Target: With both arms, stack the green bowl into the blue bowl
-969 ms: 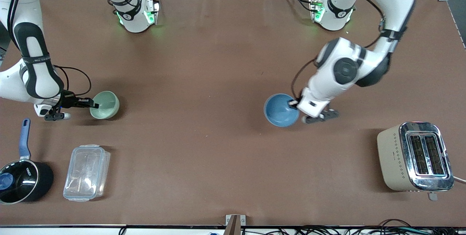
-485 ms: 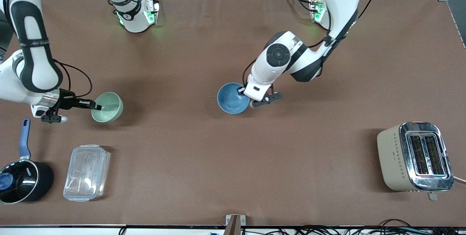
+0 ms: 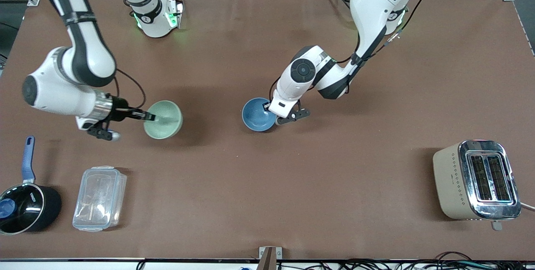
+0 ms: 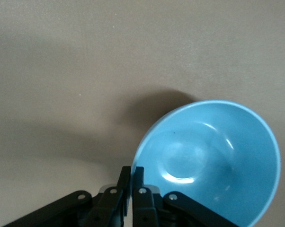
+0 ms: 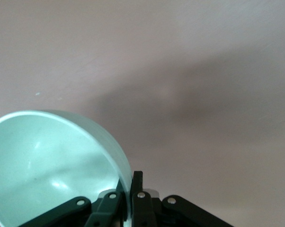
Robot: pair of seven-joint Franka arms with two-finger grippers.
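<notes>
My right gripper [image 3: 149,116] is shut on the rim of the pale green bowl [image 3: 164,119] and holds it over the table toward the right arm's end. In the right wrist view the green bowl [image 5: 52,165] has its wall pinched at my right gripper [image 5: 129,187]. My left gripper [image 3: 267,106] is shut on the rim of the blue bowl [image 3: 256,114] and holds it over the middle of the table. In the left wrist view the blue bowl [image 4: 213,161] has its rim clamped at my left gripper [image 4: 132,176]. The bowls are about a bowl's width and a half apart.
A black saucepan [image 3: 23,208] with a blue handle and a clear lidded plastic box [image 3: 99,198] lie near the front edge at the right arm's end. A beige toaster [image 3: 476,180] stands at the left arm's end.
The right arm rose and the left arm came down as both carried their bowls toward the table's middle. The blue bowl moved a long way first and then a little more. The green bowl moved mostly in the last half second.
</notes>
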